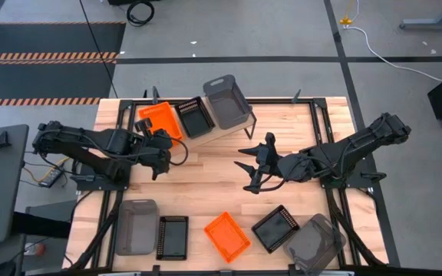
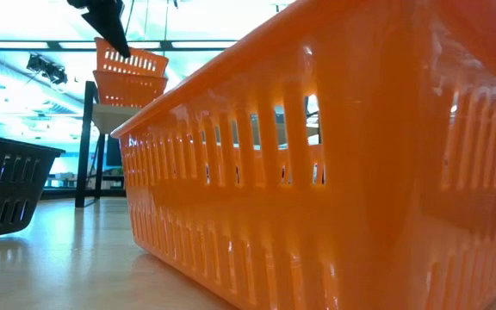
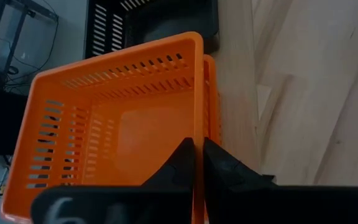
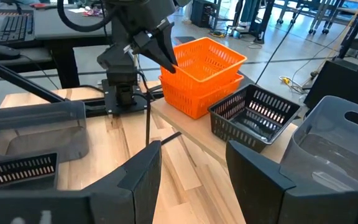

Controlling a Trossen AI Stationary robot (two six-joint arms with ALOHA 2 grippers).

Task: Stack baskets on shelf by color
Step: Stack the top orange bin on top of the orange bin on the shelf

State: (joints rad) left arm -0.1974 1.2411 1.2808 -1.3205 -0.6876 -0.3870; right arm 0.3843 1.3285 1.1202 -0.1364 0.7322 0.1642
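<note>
On the shelf (image 1: 232,126) two orange baskets (image 4: 201,74) sit nested beside one black (image 4: 253,115) and one grey (image 1: 226,100). The left gripper (image 3: 197,165) pinches the top orange rim; the right gripper (image 1: 253,167) hangs open mid-table. Five baskets remain on the table, including an orange one (image 1: 227,236).

orange basket (image 3: 123,124): glossy slotted plastic | tabletop (image 1: 213,180): smooth pale wood

We see two orange baskets (image 4: 202,74) nested on the shelf (image 4: 194,134) — beside a black basket (image 4: 253,115) and a grey basket (image 4: 334,146).
</note>
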